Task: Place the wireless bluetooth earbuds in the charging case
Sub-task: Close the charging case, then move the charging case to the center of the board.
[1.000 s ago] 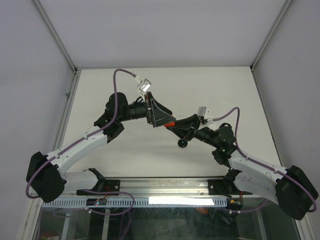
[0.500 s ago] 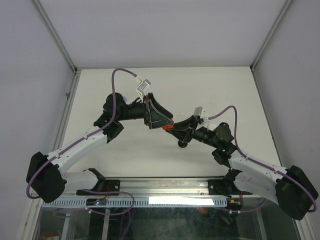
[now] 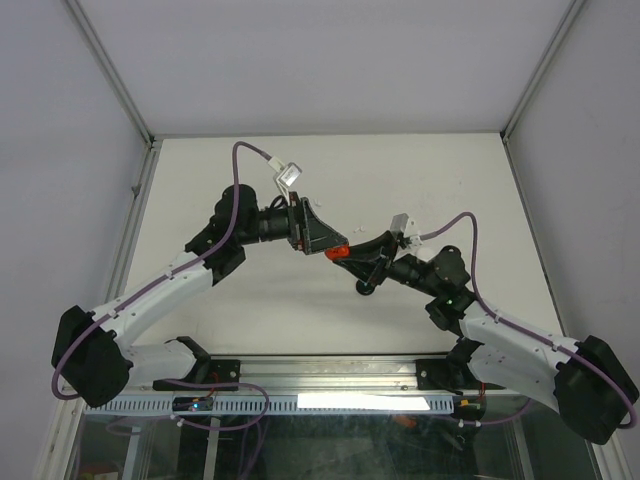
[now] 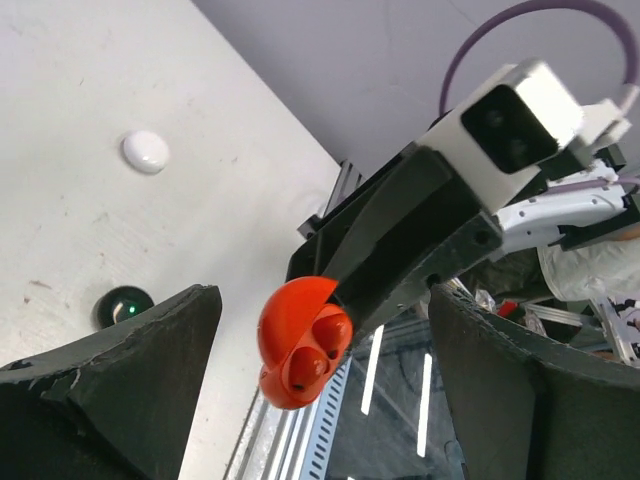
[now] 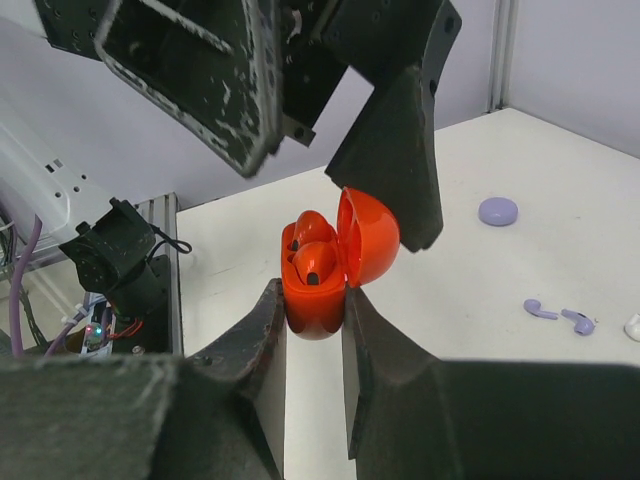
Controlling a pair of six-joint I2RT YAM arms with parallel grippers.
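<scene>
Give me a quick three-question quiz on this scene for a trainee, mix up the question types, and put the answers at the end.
1. Multiple choice: which gripper clamps the red case? A, the left one. B, the right one.
2. True or false: the case's lid is shut.
3. Fill the blank: the two loose earbuds are ___ in colour.

Key
1. B, the right gripper.
2. False, it stands open.
3. Lavender.

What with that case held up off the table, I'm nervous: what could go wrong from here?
The right gripper pinches the red case only by its lower body above the table, so a push from the open left gripper on the lid might twist it loose. The red earbuds sit uncovered and might jolt out.
</scene>
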